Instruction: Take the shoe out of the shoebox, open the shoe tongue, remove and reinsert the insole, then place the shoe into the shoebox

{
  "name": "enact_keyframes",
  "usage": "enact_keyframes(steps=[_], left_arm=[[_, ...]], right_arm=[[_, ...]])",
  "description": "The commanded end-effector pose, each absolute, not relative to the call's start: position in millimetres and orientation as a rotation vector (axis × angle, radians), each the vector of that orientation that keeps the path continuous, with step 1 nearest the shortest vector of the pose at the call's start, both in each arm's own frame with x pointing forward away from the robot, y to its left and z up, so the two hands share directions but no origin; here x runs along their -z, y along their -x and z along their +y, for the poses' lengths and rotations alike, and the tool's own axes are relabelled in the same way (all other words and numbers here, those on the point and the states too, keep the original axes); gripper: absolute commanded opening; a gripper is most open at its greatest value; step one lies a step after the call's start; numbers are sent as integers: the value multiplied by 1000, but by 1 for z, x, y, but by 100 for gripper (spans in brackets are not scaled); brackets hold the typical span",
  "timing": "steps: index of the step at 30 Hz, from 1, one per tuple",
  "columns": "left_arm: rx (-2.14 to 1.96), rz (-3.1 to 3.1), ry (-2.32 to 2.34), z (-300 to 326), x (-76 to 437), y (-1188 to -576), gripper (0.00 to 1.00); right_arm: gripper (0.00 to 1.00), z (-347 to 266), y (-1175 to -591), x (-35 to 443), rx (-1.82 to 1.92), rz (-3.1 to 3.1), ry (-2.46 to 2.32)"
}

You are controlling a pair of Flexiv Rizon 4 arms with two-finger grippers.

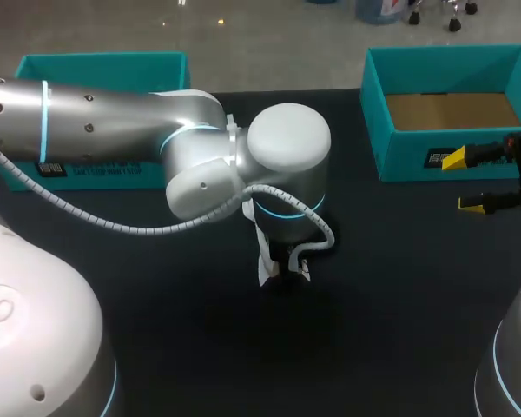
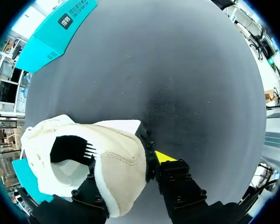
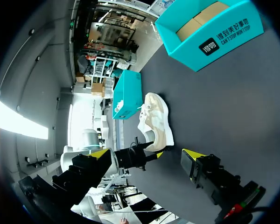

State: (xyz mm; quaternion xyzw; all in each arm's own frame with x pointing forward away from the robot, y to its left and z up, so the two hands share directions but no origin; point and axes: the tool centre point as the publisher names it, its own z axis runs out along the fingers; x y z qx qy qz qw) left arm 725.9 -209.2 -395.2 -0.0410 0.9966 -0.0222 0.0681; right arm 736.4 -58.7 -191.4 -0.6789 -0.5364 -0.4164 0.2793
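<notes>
your left gripper (image 2: 129, 164) pinches the shoe (image 2: 105, 156) by its heel over the middle of the table (image 1: 391, 287). your right gripper (image 1: 464, 182) stands spread by the far-right shoebox (image 1: 408, 158), whose brown floor shows bare. a second box (image 1: 104, 66) sits far left.

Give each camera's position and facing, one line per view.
Head view: above and behind, facing down on the table; left arm and right gripper show.
Left wrist view: on the left wrist, facing down past the left gripper, shut on the shoe.
Right wrist view: on the right wrist, facing across its open gripper toward the shoe.
Both wrist views share the shoe.
</notes>
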Motion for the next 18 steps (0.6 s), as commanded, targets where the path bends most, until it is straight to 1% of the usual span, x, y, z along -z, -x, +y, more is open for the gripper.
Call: enact_keyframes(steps=[1,6,18], left_arm=[[91,3016,109,-204,385,-723,0],[108,3071,121,-200,365,-721,0],[153,3151,84,-180,277,-723,0]], right_arm=[[100,-58,-736,191,1113,-1440,1826],[100,-58,-736,191,1113,-1440,1826],[100,-58,-736,191,1113,-1440,1826]])
